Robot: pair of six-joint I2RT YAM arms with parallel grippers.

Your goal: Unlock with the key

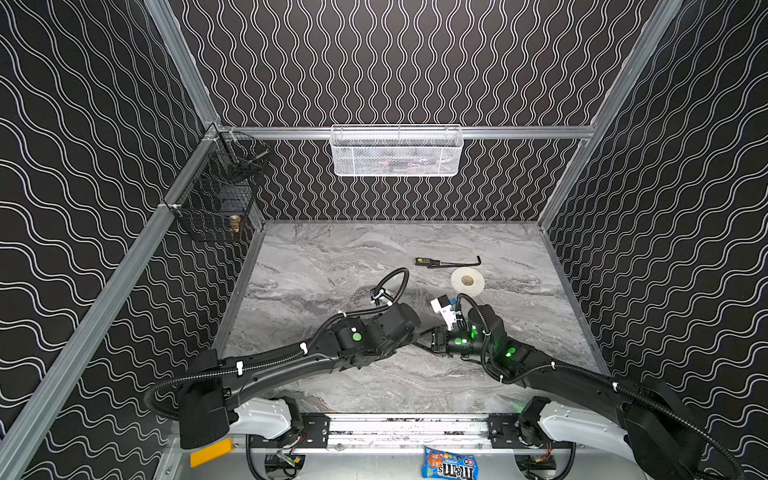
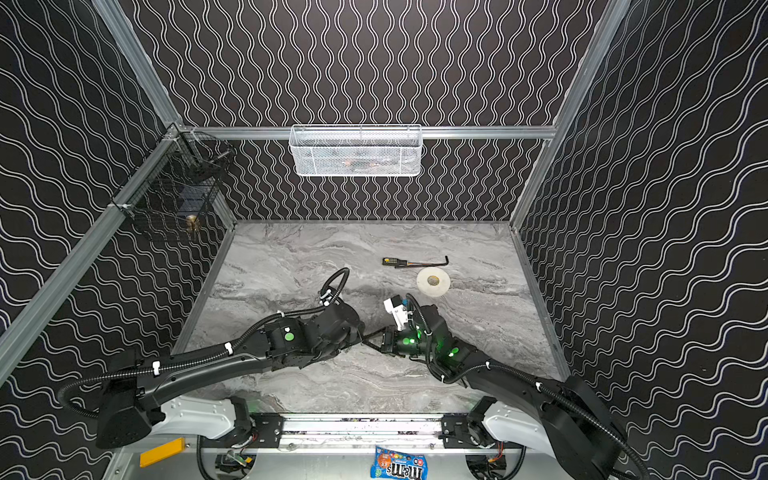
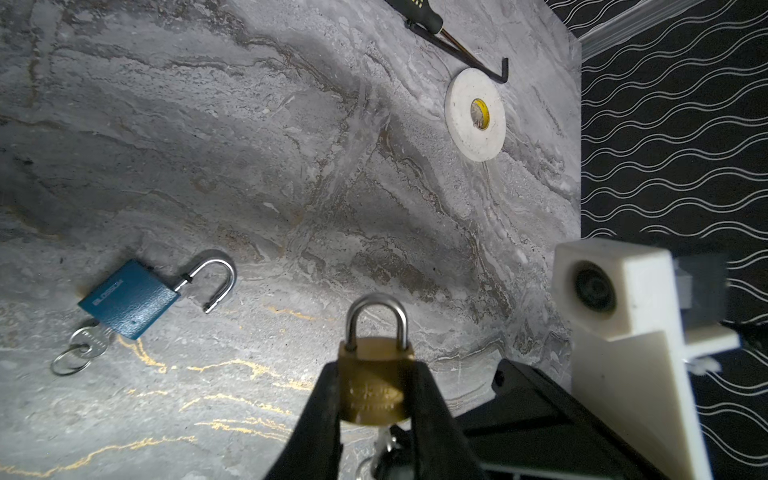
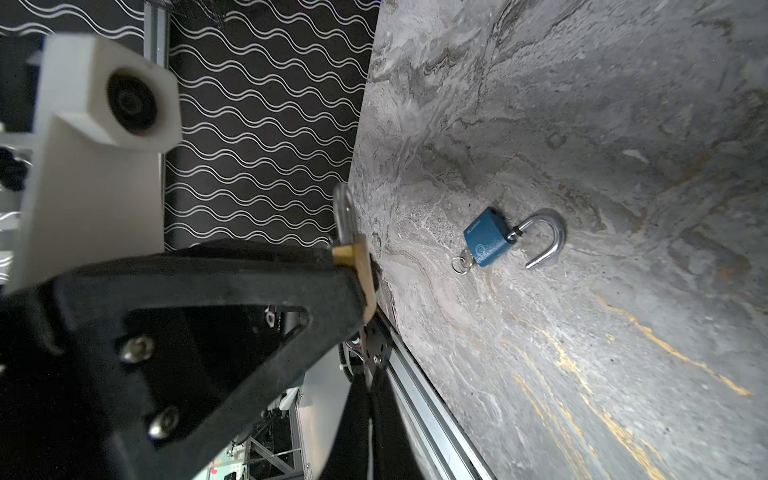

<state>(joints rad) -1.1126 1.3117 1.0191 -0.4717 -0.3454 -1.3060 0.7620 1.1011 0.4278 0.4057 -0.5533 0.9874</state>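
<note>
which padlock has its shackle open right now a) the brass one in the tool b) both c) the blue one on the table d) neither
c: the blue padlock lies on the table with its shackle swung out of the body, while the brass padlock clamped in the left tool has both shackle legs seated.

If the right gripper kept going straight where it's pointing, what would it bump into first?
Probably the brass padlock clamped in the left gripper: the right gripper aims at its underside, apparently very close.
</note>
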